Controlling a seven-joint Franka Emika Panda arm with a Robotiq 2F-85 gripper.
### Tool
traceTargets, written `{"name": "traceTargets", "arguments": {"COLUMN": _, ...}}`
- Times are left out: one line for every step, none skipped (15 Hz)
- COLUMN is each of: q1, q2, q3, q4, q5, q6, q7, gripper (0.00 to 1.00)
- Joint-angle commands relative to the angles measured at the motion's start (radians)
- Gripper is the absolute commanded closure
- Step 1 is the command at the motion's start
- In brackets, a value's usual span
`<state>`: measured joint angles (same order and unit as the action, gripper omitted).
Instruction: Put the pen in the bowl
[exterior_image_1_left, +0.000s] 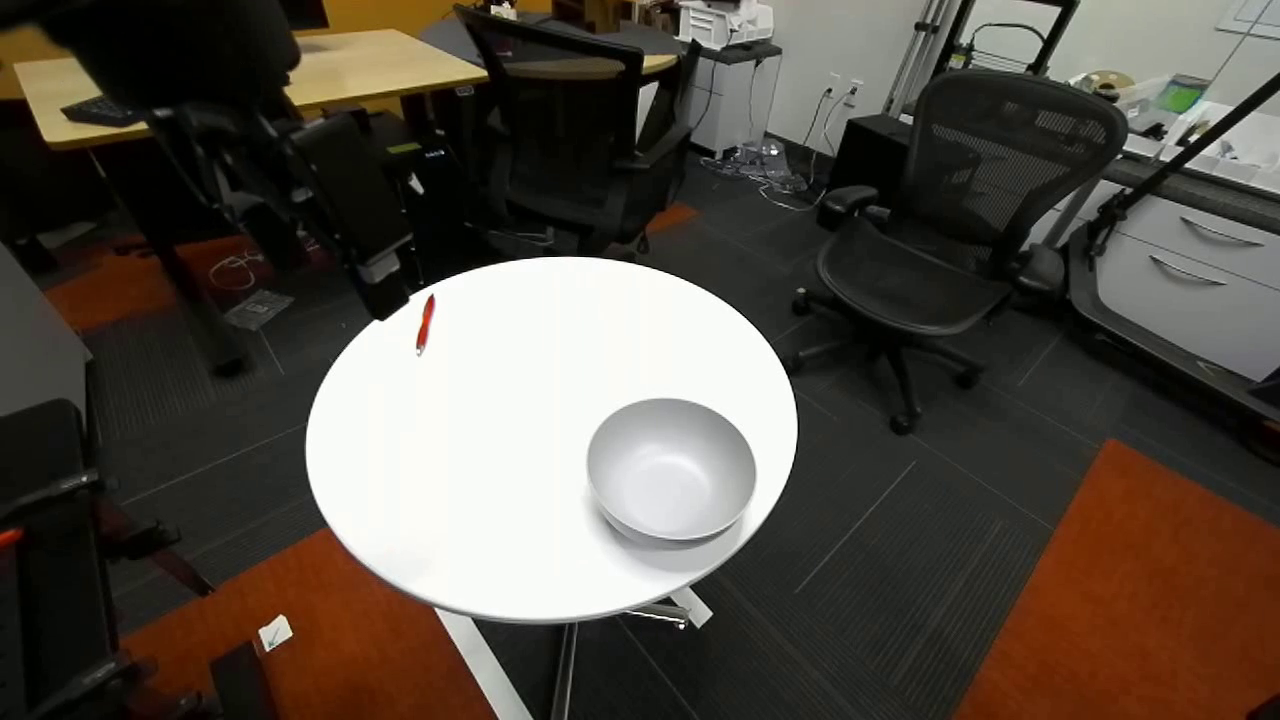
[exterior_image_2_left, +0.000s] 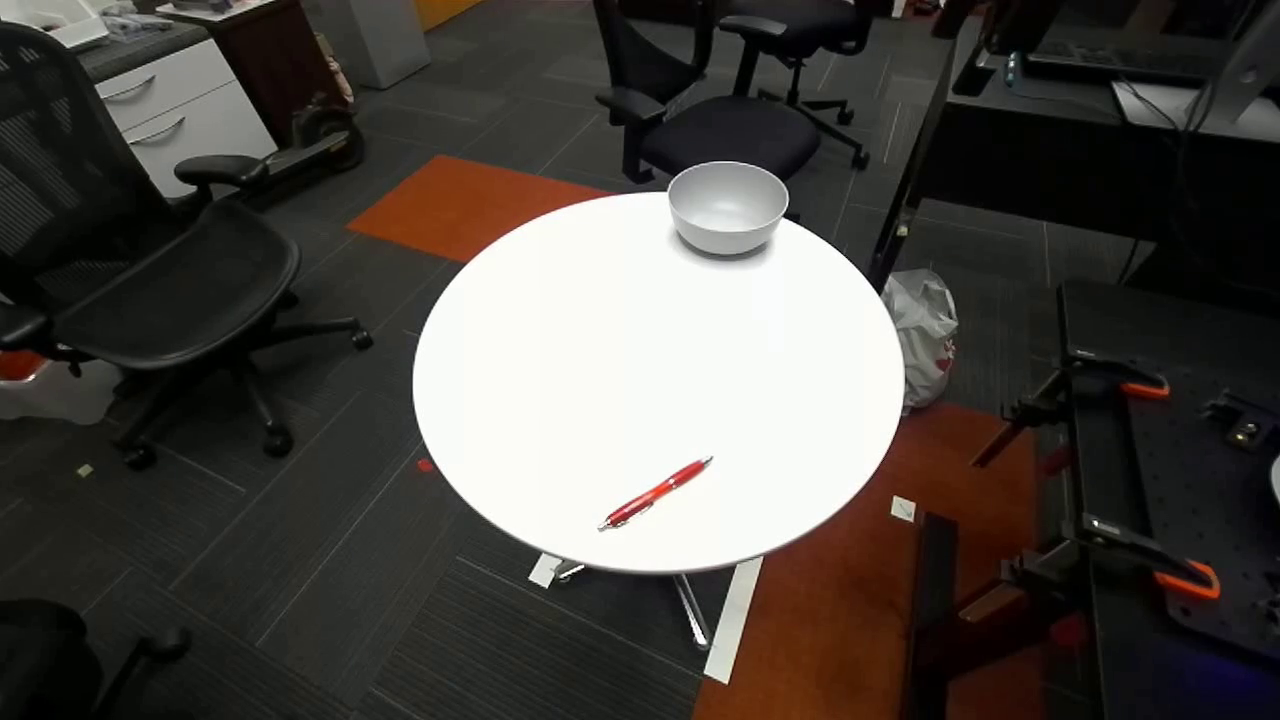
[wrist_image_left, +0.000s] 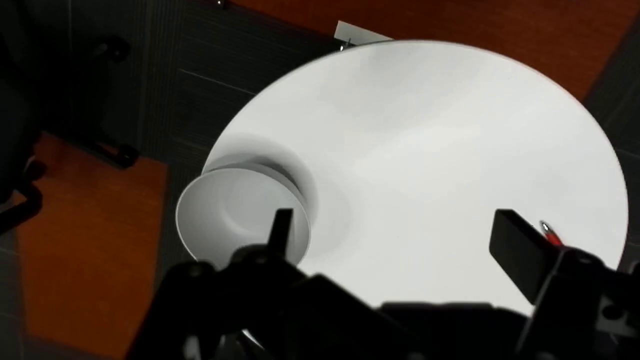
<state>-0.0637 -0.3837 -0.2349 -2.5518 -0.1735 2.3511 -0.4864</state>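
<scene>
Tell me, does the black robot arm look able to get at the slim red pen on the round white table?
Probably yes: the open black gripper is empty, the pen lies uncovered, and the round grey bowl stands clear of it.

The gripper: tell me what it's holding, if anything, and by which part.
Nothing is held: the gripper is open, and the pen lies on the table.

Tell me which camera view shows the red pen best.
An exterior view: there the red pen lies whole, large and sharp, both ends clear. The wrist view shows only a silver-tipped end; the pincer hides the rest. An exterior view with the pincer in frame shows the pen whole but smaller.
</scene>
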Motion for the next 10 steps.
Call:
{"name": "traceTargets", "arguments": {"q1": 0.037, "q2": 0.069, "q3": 0.085, "q4": 0.013, "q5": -0.029, "q6": 0.078, "q7": 0.027, "gripper": 0.00}}
{"name": "traceTargets", "arguments": {"q1": 0.050, "q2": 0.089, "q3": 0.113, "q4": 0.014, "q5": -0.037, "q6": 0.098, "q7": 0.033, "gripper": 0.00}}
{"name": "traceTargets", "arguments": {"q1": 0.068, "q2": 0.115, "q3": 0.141, "q4": 0.013, "q5": -0.043, "q6": 0.120, "q7": 0.035, "gripper": 0.00}}
{"name": "traceTargets", "arguments": {"q1": 0.084, "q2": 0.145, "q3": 0.166, "q4": 0.015, "q5": -0.045, "q6": 0.145, "q7": 0.033, "gripper": 0.00}}
{"name": "traceTargets", "arguments": {"q1": 0.103, "q2": 0.182, "q3": 0.190, "q4": 0.019, "q5": -0.044, "q6": 0.174, "q7": 0.031, "gripper": 0.00}}
{"name": "traceTargets", "arguments": {"q1": 0.124, "q2": 0.226, "q3": 0.211, "q4": 0.027, "q5": -0.035, "q6": 0.209, "q7": 0.024, "gripper": 0.00}}
{"name": "traceTargets", "arguments": {"q1": 0.137, "q2": 0.274, "q3": 0.230, "q4": 0.040, "q5": -0.037, "q6": 0.242, "q7": 0.020, "gripper": 0.00}}
{"name": "traceTargets", "arguments": {"q1": 0.149, "q2": 0.318, "q3": 0.245, "q4": 0.051, "q5": -0.035, "q6": 0.277, "q7": 0.009, "gripper": 0.00}}
{"name": "traceTargets", "arguments": {"q1": 0.160, "q2": 0.372, "q3": 0.263, "q4": 0.073, "q5": -0.036, "q6": 0.302, "q7": 0.003, "gripper": 0.00}}
{"name": "traceTargets", "arguments": {"q1": 0.171, "q2": 0.420, "q3": 0.274, "q4": 0.092, "q5": -0.018, "q6": 0.334, "q7": -0.022, "gripper": 0.00}}
